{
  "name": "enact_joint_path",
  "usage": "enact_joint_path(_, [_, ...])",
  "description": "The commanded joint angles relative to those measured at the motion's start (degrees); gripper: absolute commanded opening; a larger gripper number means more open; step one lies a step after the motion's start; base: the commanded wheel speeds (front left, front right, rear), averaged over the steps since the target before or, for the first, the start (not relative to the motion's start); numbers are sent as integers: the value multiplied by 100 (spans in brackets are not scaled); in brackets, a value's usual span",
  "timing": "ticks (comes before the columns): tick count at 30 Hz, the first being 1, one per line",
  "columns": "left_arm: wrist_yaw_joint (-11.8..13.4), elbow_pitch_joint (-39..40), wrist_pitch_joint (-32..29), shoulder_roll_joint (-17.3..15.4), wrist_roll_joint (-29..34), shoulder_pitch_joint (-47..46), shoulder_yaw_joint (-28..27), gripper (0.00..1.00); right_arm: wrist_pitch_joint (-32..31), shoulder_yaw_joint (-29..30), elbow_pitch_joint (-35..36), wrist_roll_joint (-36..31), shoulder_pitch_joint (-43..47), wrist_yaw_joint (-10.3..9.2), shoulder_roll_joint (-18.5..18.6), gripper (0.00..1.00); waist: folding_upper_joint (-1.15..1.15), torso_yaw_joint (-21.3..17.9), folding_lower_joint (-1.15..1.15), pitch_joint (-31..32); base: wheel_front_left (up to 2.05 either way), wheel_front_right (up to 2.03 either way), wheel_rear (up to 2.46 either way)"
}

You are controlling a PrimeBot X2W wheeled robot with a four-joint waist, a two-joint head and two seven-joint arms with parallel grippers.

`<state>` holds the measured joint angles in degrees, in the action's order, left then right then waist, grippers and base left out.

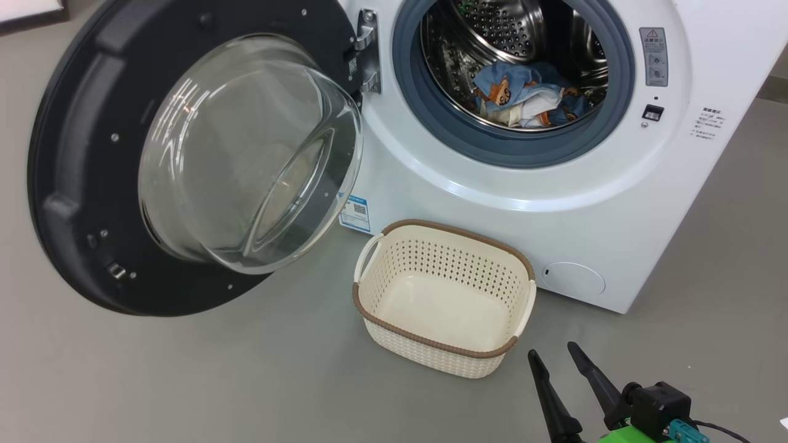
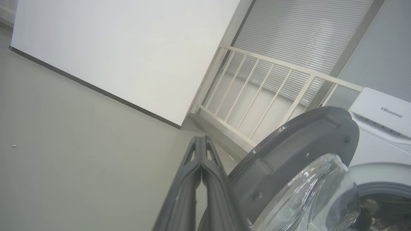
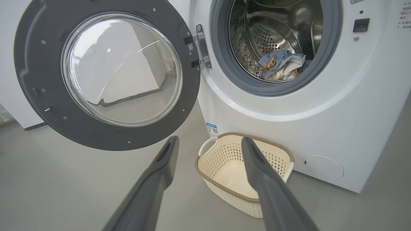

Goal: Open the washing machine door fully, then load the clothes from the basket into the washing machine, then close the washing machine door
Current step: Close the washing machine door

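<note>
Push washing machine door (image 1: 74,160), swung wide at nine o'clock, by its stiff black rim: likely heavy, glass bowl slippery. Clothes (image 1: 529,101) in drum (image 1: 492,27) at one o'clock. Left gripper (image 2: 201,139) pressed together, right gripper (image 1: 553,349) spread.

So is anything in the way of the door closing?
Nothing visible. The clothes lie inside the drum, clear of the gasket. The basket stands on the floor by the washing machine, seemingly below where the washing machine door swings.
</note>
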<state>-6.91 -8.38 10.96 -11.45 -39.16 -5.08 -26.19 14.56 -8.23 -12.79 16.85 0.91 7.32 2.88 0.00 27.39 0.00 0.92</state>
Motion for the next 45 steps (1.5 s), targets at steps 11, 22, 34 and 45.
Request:
enact_joint_path(11, [-50, -856, -663, -1342, -1207, -1566, -639, 0, 44, -116, 113, -43, -190, 17, -1, 100, 0, -211, 0, -167, 0, 0, 0])
enact_joint_path(22, [-56, -2479, -1445, -2028, -2372, -2524, -868, 0, 44, -101, 80, -117, -328, 17, -1, 100, 0, -434, 0, -335, 0, 0, 0])
enact_joint_path(34, [-58, -3549, -2591, -2432, -3668, -2940, -1121, 0, 44, -90, 69, -210, -463, 17, -1, 100, 0, -721, 0, -544, 0, 0, 0])
enact_joint_path(45, [-58, -3751, -3162, -2401, -4293, -2988, -1281, 0, 44, -65, 59, -269, -535, 17, -1, 100, 0, -942, 0, -688, 0, 0, 0])
